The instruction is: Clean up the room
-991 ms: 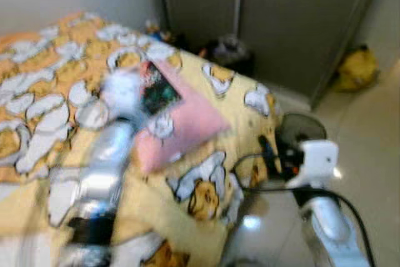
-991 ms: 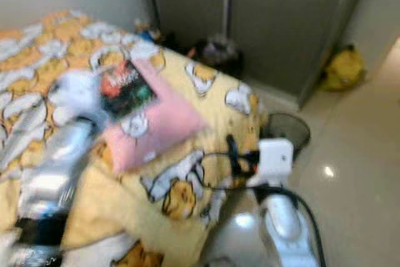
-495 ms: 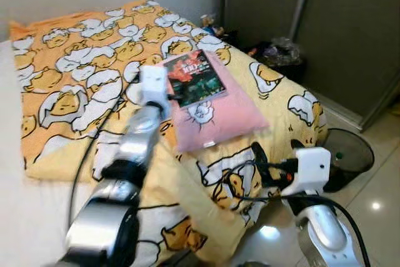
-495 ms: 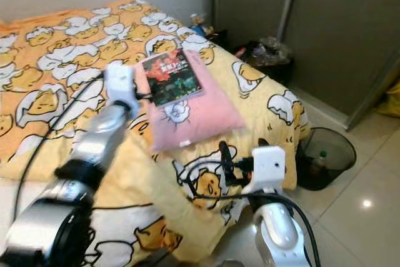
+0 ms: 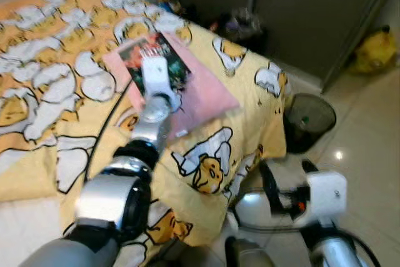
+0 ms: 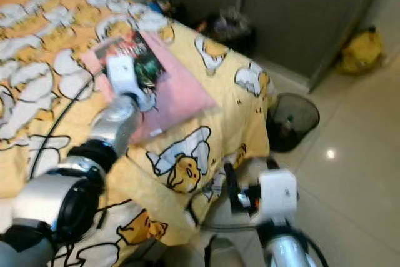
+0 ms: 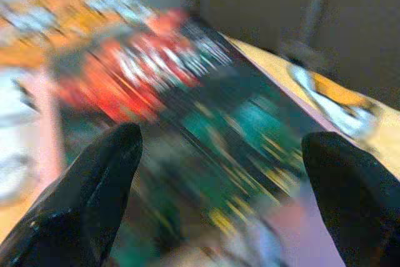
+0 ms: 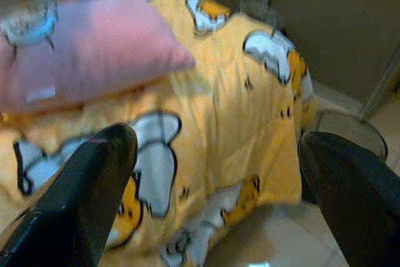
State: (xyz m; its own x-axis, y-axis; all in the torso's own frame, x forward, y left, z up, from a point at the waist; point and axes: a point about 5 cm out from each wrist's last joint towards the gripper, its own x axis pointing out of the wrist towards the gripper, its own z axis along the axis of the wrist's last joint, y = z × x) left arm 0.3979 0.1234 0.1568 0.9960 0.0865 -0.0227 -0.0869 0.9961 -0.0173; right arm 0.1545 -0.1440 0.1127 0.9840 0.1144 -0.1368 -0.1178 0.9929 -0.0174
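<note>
1. The left tool (image 7: pixel 219 179) is reaching out over the bed (image 5: pixel 56 123), its two black fingers (image 7: pixel 87 198) spread well apart in the left wrist view.
2. A book (image 5: pixel 140 54) with a dark red-and-green cover is lying directly ahead of the left tool, its cover spanning the gap between the fingers; whether the fingers are touching it cannot be told through the blur.
3. The book is resting on a pink pillow (image 5: pixel 200 95), which is lying on the yellow bedspread (image 6: pixel 206 123) printed with white and orange cartoon figures.
4. The right tool (image 8: pixel 219 204) is hanging low beside the foot of the bed, its fingers standing wide apart and holding nothing.
5. Ahead of the right tool, the bedspread is draping over the bed's corner, with the pink pillow above and to one side.
6. A dark round waste bin (image 5: pixel 308 121) is sitting on the glossy tiled floor (image 5: pixel 369 148) just beyond the right tool, near the bed's corner.
7. A yellow bag (image 6: pixel 359 51) is lying farther off, against the grey sliding doors (image 6: pixel 281 10).
</note>
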